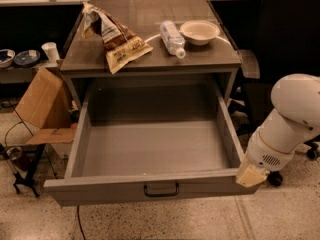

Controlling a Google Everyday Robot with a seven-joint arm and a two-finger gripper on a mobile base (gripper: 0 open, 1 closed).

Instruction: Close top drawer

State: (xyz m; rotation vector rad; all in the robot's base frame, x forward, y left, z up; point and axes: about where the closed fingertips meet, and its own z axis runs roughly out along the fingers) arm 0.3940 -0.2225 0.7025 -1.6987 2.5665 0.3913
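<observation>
**Top drawer wide open, gripper at its front right corner**

We see the top drawer [100,191] drawn far out of the grey desk [150,64], its front panel nearest the camera and the dark bail handle [161,189] at the centre of that panel. The drawer's grey floor and side walls are in full view.

The white arm [290,121] enters from the right edge and slopes down and to the left — a rounded joint high up, then a thicker segment narrowing toward the wrist. The gripper [251,174], a pale tan piece at the arm's low end, sits against or just beside the drawer's front right corner; from this angle we cannot say whether it truly touches, nor whether it is spread or closed.

On the desk top lie a crumpled snack bag [112,36] at the left, a plastic bottle [172,38] on its side in the middle, and a shallow bowl [199,31] just right of the bottle. A cardboard box [42,104] leans on the floor — left of the desk.
</observation>
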